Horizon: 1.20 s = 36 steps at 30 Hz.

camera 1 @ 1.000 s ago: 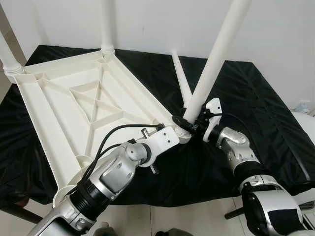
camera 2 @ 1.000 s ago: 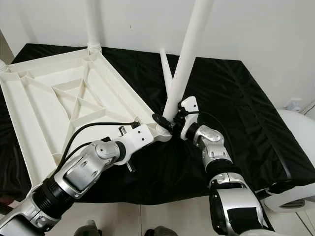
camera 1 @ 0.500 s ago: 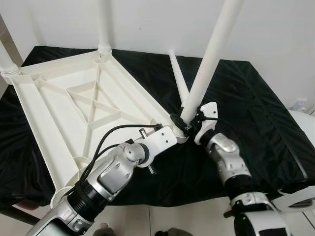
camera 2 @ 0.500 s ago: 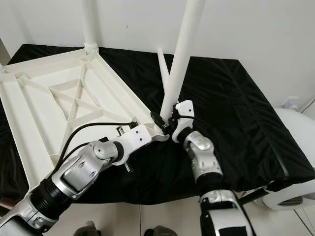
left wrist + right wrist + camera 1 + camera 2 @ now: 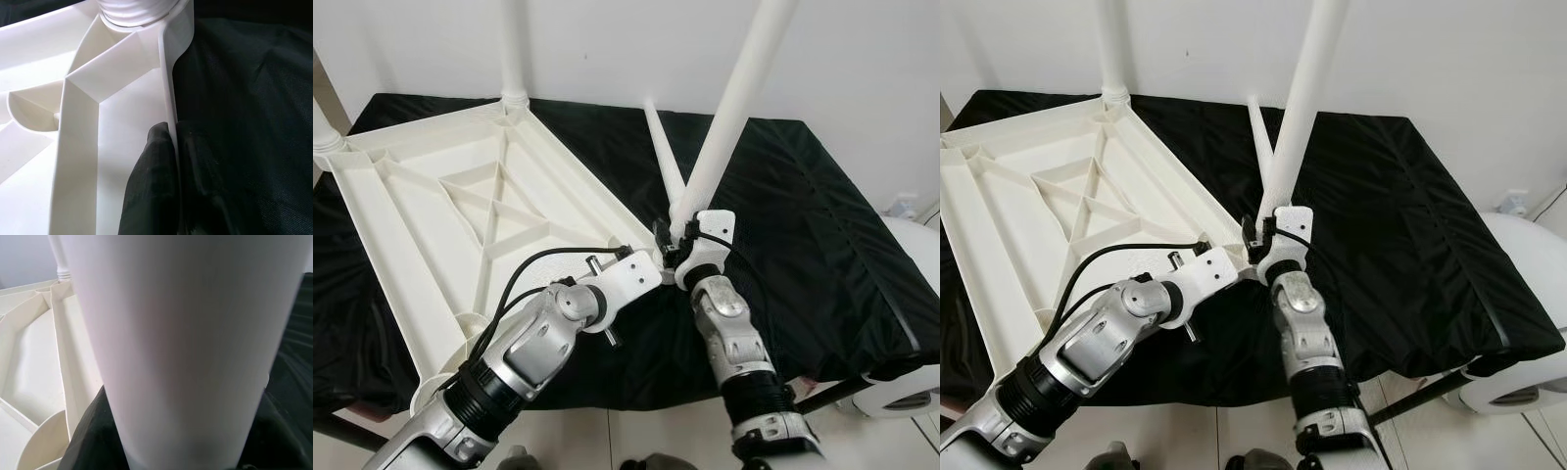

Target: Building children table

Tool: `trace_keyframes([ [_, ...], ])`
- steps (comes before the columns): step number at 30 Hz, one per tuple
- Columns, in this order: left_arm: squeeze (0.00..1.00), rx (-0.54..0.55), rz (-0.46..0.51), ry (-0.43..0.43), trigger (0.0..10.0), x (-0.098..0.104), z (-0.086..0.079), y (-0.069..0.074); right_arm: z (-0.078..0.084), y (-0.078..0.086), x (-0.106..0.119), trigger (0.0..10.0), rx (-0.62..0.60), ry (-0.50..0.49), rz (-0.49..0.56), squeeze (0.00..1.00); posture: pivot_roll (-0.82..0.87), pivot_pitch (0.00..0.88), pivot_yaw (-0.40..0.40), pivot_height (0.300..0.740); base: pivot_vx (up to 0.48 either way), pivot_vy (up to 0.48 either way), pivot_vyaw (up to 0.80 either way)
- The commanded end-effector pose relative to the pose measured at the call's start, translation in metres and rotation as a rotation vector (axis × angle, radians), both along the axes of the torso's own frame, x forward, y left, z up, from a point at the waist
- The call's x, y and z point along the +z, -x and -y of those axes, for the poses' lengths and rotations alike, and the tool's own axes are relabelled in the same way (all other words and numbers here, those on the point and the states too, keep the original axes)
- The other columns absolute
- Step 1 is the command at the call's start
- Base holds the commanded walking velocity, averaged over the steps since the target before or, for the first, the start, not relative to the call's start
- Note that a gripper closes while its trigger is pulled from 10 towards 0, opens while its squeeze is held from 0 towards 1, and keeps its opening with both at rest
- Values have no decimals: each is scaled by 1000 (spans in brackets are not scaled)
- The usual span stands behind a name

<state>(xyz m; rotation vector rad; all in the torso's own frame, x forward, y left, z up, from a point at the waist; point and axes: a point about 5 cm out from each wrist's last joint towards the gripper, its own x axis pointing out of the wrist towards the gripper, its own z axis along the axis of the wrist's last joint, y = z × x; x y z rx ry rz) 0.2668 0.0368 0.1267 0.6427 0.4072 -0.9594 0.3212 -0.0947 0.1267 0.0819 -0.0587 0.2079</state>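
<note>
A: Near side first, what are the grippers doing?
B: Left gripper (image 5: 168,147) is clamped on the upturned white plastic tabletop's (image 5: 460,196) rim, near its front-right corner, one finger (image 5: 151,186) inside the rim, the other outside on the black cloth (image 5: 803,206).
A: And the right?
B: Right gripper (image 5: 674,245) is closed around the base of a white table leg (image 5: 729,108), which stands tilted at that same corner socket.
A: Where does the tabletop lie?
B: Underside up, on the left half of the cloth-covered surface.
A: Further back?
B: A loose leg (image 5: 666,162) lies on the cloth behind the held one. Two more legs (image 5: 514,49) stand upright in the far corner sockets, by the white wall (image 5: 607,44).
</note>
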Motion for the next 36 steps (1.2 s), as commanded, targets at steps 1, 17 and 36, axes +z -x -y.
trace_keyframes([
  [1,0,-60,-38,-28,10000,-10,10,10,-16,3,-1,10000,55,-18,-20,0,43,14,-92,740,0,0,0],
  [17,0,-54,-37,-28,10000,-10,9,10,-10,7,4,10000,18,-16,-21,1000,44,14,-95,740,0,0,0],
  [36,0,-54,-18,-18,10000,-6,8,7,1,13,14,10000,1,-19,46,0,43,11,-90,740,0,0,0],
])
